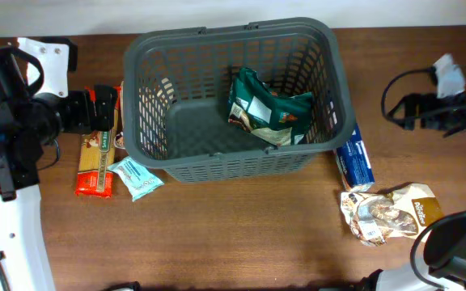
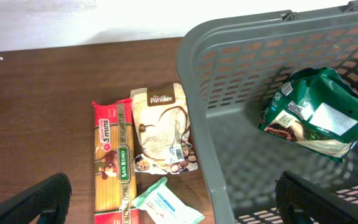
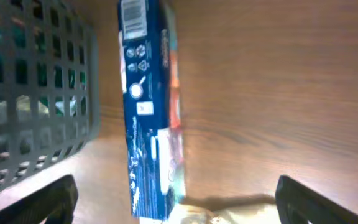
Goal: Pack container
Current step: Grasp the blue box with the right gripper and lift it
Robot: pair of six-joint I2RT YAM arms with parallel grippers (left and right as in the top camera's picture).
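The dark grey basket [image 1: 217, 36] stands at the table's middle back with a green packet [image 1: 265, 109] inside. My left gripper [image 1: 103, 109] is open and empty just left of the basket. In the left wrist view [image 2: 179, 205] the basket wall [image 2: 197, 93] shows between its fingers, beside a red and yellow pasta packet [image 2: 114, 162], a beige packet [image 2: 163, 130] and a teal wipes packet [image 2: 166, 202]. My right gripper [image 3: 176, 199] is open and empty above a blue packet [image 3: 148, 112] lying beside the basket's right wall [image 3: 36, 93].
A crumpled beige snack packet [image 1: 391, 212] lies at the front right, just below the blue packet [image 1: 356, 158]. The pasta packet [image 1: 95, 166] and wipes packet [image 1: 136, 178] lie left of the basket. Black cables [image 1: 403, 93] loop at the back right.
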